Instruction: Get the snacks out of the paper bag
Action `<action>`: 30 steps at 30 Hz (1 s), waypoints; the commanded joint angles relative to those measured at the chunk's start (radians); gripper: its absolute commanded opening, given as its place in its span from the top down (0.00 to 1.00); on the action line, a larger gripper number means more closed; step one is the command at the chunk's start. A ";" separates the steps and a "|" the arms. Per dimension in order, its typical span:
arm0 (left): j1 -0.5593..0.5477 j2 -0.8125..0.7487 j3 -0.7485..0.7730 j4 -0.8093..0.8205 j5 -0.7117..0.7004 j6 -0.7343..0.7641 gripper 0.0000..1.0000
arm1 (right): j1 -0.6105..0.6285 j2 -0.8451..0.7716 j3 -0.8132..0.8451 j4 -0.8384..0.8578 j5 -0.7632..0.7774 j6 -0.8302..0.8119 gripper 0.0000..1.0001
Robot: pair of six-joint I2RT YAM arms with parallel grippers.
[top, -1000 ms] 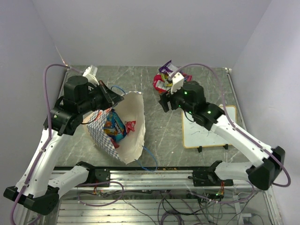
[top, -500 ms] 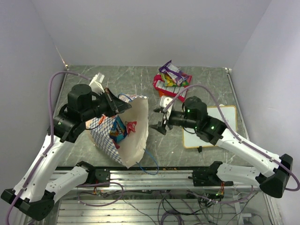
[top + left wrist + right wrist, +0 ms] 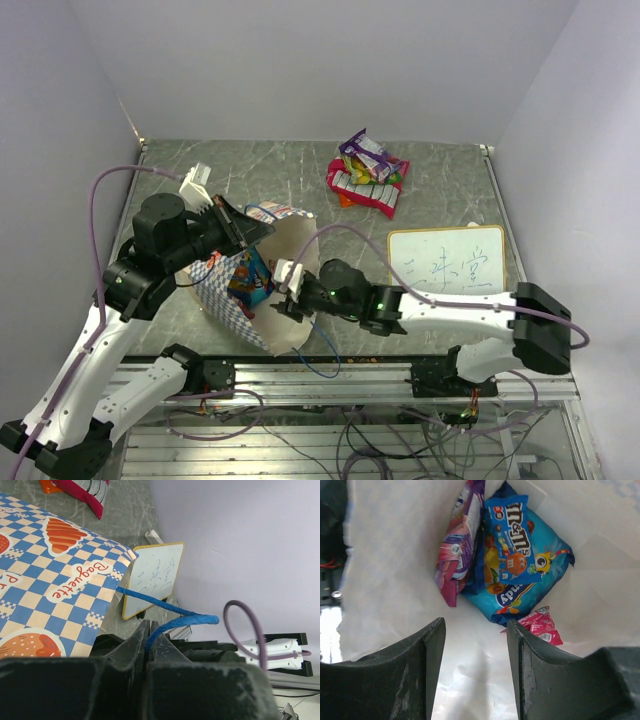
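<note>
Four packets show inside the paper bag [image 3: 215, 293], and all of them lie straight ahead of your right gripper [image 3: 475, 630], deeper toward the bag's bottom. From the right wrist camera, the blue M&M's packet [image 3: 512, 535] sits on top of a larger blue packet [image 3: 547, 575]. A purple packet [image 3: 460, 545] leans against the bag wall just to their left. A small pink packet [image 3: 537, 625] lies nearest the fingers, off to the right.

Your right gripper is at the bag's mouth with its fingers spread and nothing between them; only white paper shows in the gap. The M&M's packet has its long axis roughly along your line of reach, pointing away from the fingers, so the jaws stand across its narrow width. That is the relation I judge the coming move to turn on. The packet lies a little right of the gap's middle, so a small shift that way looks needed before you go deeper.

Your left gripper [image 3: 149, 630] is pressed together on the blue string handle [image 3: 170, 622], lifting that side so the mouth faces the right arm. That makes the right arm both the nearer one and the only free one.

From above, the bag is tipped over on the table [image 3: 300, 180], well apart from the heap of snacks [image 3: 365, 178] near the far edge. The writing board [image 3: 445, 258] is off to the right.
</note>
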 commanded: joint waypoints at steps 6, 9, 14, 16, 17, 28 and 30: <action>-0.012 0.000 0.029 0.012 -0.007 0.011 0.93 | 0.014 0.273 0.160 0.062 0.213 -0.061 0.54; -0.012 -0.009 0.035 -0.003 -0.019 0.019 0.93 | 0.011 0.339 0.208 0.050 0.257 -0.078 0.54; -0.012 -0.002 0.058 -0.038 -0.019 0.062 0.93 | 0.006 0.441 0.241 0.036 0.227 -0.098 0.51; -0.012 0.002 0.069 -0.057 -0.024 0.082 0.93 | -0.001 0.468 0.245 0.046 0.216 -0.078 0.50; -0.012 0.005 0.074 -0.063 -0.025 0.090 0.93 | -0.008 0.482 0.254 0.043 0.203 -0.067 0.49; -0.012 0.032 0.113 -0.121 -0.016 0.151 0.93 | -0.073 0.565 0.287 0.017 0.164 -0.060 0.30; -0.012 0.034 0.113 -0.123 -0.013 0.156 0.93 | -0.086 0.569 0.281 0.014 0.125 -0.094 0.26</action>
